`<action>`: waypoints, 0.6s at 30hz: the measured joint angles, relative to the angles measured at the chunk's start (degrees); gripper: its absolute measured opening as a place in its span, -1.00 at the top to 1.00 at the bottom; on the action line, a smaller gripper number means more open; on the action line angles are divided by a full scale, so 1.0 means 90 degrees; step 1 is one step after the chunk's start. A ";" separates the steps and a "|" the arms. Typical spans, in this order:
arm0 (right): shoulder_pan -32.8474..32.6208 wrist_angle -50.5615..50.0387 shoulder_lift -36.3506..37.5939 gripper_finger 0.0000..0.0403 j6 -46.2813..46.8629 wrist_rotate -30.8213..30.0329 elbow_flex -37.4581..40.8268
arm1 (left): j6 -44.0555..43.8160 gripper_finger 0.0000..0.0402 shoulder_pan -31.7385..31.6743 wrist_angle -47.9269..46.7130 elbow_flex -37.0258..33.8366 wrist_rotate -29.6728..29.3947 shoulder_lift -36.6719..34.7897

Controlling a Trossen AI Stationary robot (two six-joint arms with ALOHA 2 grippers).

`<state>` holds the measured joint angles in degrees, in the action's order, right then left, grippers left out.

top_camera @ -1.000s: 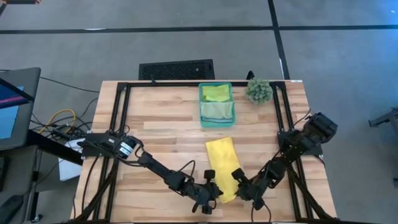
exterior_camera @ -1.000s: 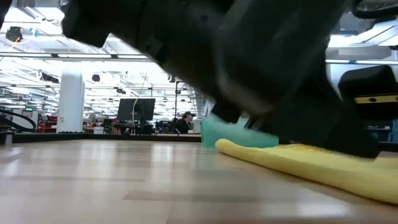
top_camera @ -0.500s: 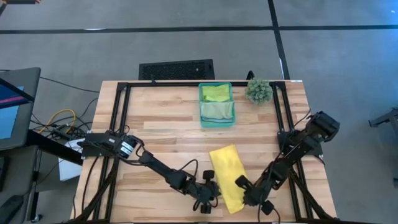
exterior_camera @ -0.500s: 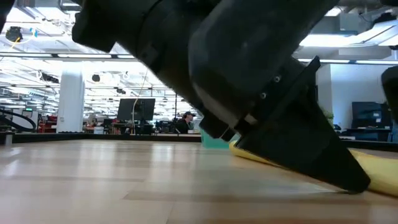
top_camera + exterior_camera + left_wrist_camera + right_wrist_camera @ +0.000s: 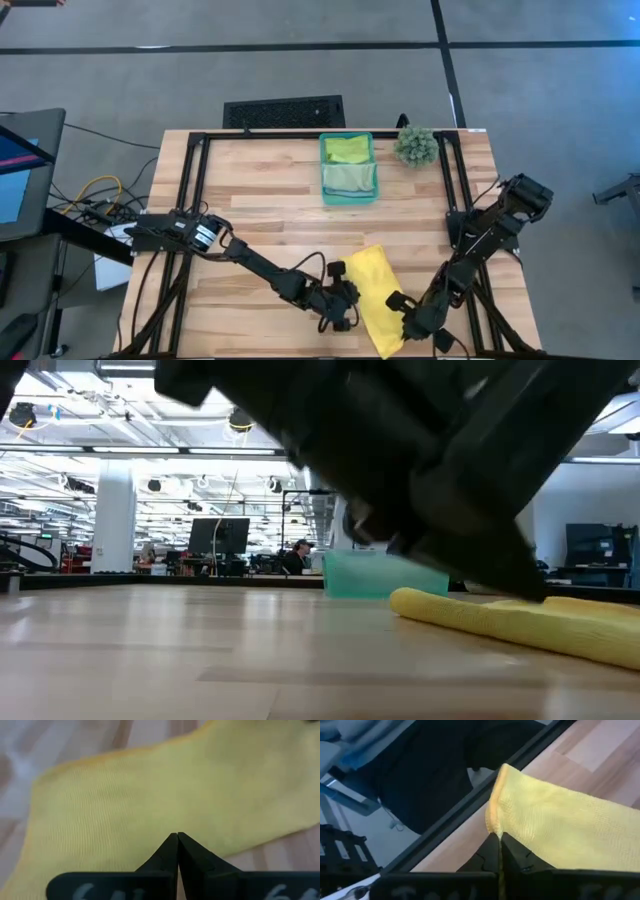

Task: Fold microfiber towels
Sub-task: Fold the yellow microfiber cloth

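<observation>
While two green towels (image 5: 348,163) sit tucked in the teal bin (image 5: 324,180) at twelve o'clock on the table (image 5: 260,200), the yellow towel (image 5: 378,297) lies out on the wood at about five o'clock, and that is the one I am working on. I judge the job partly done: the cloth looks doubled over into a narrow slanted strip, but it is not yet a neat small square, and I cannot see a blue towel anywhere

My left gripper (image 5: 345,303) lies low at the strip's nine o'clock edge, arm stretched flat across the boards from the table's left side; in the left wrist view its fingers (image 5: 170,851) are pressed together with nothing visibly between them, resting on the cloth. My right gripper (image 5: 403,318) reaches in from the right edge, elbow bent, down at the near end of the strip; its jaws are closed on a yellow corner, which rises straight out of the pinch in the right wrist view
</observation>
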<state>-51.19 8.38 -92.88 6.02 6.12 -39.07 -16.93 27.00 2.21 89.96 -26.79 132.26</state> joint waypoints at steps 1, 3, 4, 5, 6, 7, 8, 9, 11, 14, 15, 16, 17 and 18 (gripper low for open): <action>-0.0015 0.0000 0.0000 0.89 0.0000 -0.0022 0.0000 | -0.0025 1.00 -0.0021 0.0009 -0.0059 0.0093 0.0001; -0.0023 -0.0025 0.0004 0.90 0.0000 -0.0147 -0.0002 | -0.0036 1.00 -0.0026 0.0003 -0.0134 0.0271 0.0001; -0.0019 -0.0068 0.0029 0.91 0.0000 -0.0238 -0.0002 | -0.0038 1.00 -0.0017 0.0005 -0.0142 0.0374 0.0004; -0.0012 -0.0107 0.0073 0.92 0.0005 -0.0324 -0.0002 | -0.0049 1.00 -0.0012 0.0013 -0.0146 0.0464 0.0004; -0.0008 -0.0133 0.0136 0.93 0.0019 -0.0382 -0.0002 | -0.0081 1.00 -0.0007 0.0024 -0.0146 0.0525 0.0004; -0.0008 -0.0153 0.0210 0.94 0.0041 -0.0442 -0.0005 | -0.0090 1.00 -0.0001 0.0034 -0.0146 0.0579 0.0004; -0.0008 -0.0172 0.0291 0.94 0.0062 -0.0528 -0.0007 | -0.0095 1.00 0.0012 0.0029 -0.0146 0.0591 0.0004; -0.0009 -0.0179 0.0375 0.94 0.0075 -0.0583 -0.0007 | -0.0095 1.00 0.0022 0.0030 -0.0146 0.0564 0.0004; -0.0044 -0.0192 0.0551 0.93 0.0121 -0.0730 -0.0007 | -0.0095 1.00 0.0060 0.0033 -0.0145 0.0279 0.0004; -0.0104 -0.0236 0.0730 0.91 0.0155 -0.0948 -0.0010 | 0.0013 1.00 0.0123 0.0000 0.0034 -0.0243 0.0016; -0.0112 -0.0285 0.0758 0.91 0.0173 -0.1022 -0.0010 | 0.0116 1.00 0.0133 0.0032 0.0129 -0.0270 0.0016; -0.0112 -0.0342 0.0777 0.92 0.0209 -0.1094 -0.0010 | 0.0192 1.00 0.0139 0.0076 0.0206 -0.0262 0.0009; -0.0105 -0.0390 0.0785 0.92 0.0268 -0.1202 -0.0010 | 0.0228 1.00 0.0140 0.0129 0.0233 -0.0234 0.0003; -0.0102 -0.0432 0.0787 0.93 0.0333 -0.1350 -0.0010 | 0.0233 1.00 0.0142 0.0168 0.0228 -0.0182 0.0001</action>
<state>-52.11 4.49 -85.80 9.02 -6.03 -39.16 -14.83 28.28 3.72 92.01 -28.42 132.26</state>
